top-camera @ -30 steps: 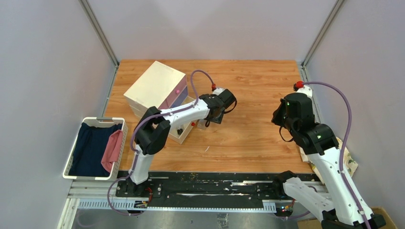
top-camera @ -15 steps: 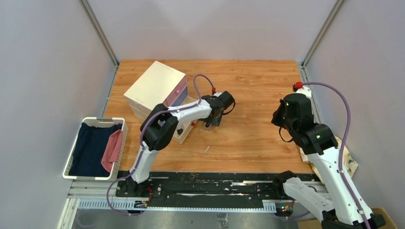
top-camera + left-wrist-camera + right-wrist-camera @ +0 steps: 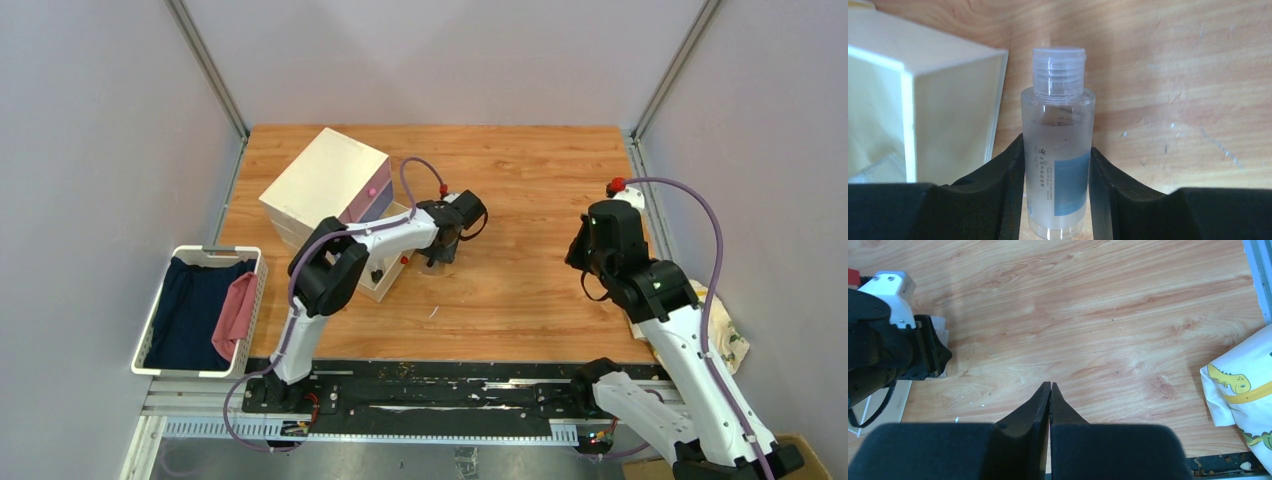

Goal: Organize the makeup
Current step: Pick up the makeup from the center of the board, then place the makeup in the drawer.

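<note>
Left end effector [image 3: 1057, 152] clamped on clear bottle [image 3: 1058, 120], just right of cream box [image 3: 948, 115]. Right end effector [image 3: 1050, 387] closed, empty.

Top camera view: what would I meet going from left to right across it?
Basket → drawer box → left fingers on a bottle → right arm → dinosaur-print bag.

One cream drawer box [image 3: 325, 180] stood on the tabletop [image 3: 540, 180]. Just beside the box was one clear bottle [image 3: 1058, 125]. Left of the box, one white basket [image 3: 214, 250] held two cloths — one dark blue cloth [image 3: 190, 310], one pink cloth [image 3: 236, 308]. Far right of the box lay one dinosaur-print fabric [image 3: 1243, 390]. Two grippers showed — the left gripper [image 3: 1057, 165] and the right gripper [image 3: 1049, 387].
</note>
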You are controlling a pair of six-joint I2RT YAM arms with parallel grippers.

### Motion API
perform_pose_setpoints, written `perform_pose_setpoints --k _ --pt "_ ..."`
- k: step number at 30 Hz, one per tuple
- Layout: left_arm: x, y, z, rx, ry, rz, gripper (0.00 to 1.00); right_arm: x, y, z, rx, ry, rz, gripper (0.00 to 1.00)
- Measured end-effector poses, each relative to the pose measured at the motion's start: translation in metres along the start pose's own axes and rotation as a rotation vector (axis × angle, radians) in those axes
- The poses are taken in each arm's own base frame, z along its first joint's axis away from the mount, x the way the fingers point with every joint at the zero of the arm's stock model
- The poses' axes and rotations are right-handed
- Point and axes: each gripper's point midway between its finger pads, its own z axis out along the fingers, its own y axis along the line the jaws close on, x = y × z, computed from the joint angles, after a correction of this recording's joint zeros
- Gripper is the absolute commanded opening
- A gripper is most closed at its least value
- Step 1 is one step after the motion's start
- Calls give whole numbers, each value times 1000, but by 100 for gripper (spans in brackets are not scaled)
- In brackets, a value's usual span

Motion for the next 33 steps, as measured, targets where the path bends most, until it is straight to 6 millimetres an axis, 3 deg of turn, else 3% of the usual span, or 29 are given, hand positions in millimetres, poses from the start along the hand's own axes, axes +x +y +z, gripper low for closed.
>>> perform_pose_setpoints --k 3,6,8,13,16,19,27,33 --pt "10 7 -10 12 12 -7 0 6 -2 3 9 13 -5 3" --pt "10 18 -35 24 -11 -20 0 9 -3 6 10 19 -7 3" --pt "-1 26 -58 37 -57 -41 0 10 -1 7 3 19 -5 2" --pt "-43 55 -140 78 -258 -132 0 12 3 9 -17 21 1 2" --pt "-52 71 -165 68 -322 -165 0 14 5 11 -30 25 4 2" --pt "-49 82 -160 34 -316 -171 0 16 7 11 -40 33 6 2" --pt "-13 104 -96 -113 -144 -127 0 23 11 13 -65 50 11 2" --pt "-6 108 -75 -149 -99 -116 0 29 12 16 -76 67 15 2"
